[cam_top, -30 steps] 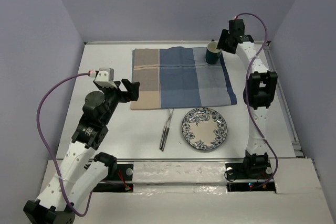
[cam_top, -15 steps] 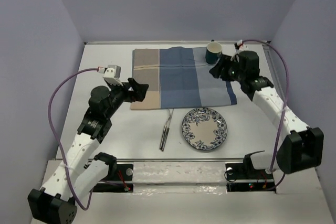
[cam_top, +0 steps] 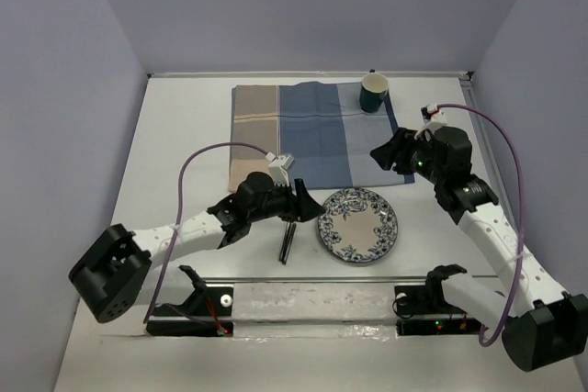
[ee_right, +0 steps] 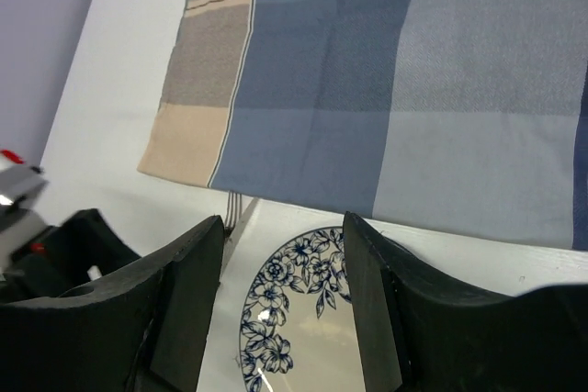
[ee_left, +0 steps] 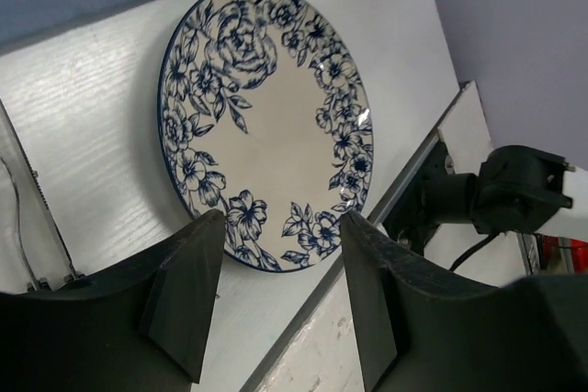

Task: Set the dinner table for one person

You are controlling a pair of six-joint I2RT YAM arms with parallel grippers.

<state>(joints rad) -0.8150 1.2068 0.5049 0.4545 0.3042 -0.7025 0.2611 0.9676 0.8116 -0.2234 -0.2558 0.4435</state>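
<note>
Top external: dinner table (cam_top: pixel 184 135) lies beneath left claw (cam_top: pixel 304 202), plate (cam_top: pixel 357 225) just beside.

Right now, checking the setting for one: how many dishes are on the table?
2: the floral plate on bare table near the placemat's front edge, and the dark cup at its far right corner. None seem hidden.

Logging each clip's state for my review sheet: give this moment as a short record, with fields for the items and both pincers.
placemat: flat, far middle of the dinner table
mug: at the placemat's far right corner
plate: on bare table, by the placemat's near edge
fork: left of the plate, not touching it
left pincer: open, empty, facing the plate
right pincer: open, empty, over the placemat's near right corner
</note>
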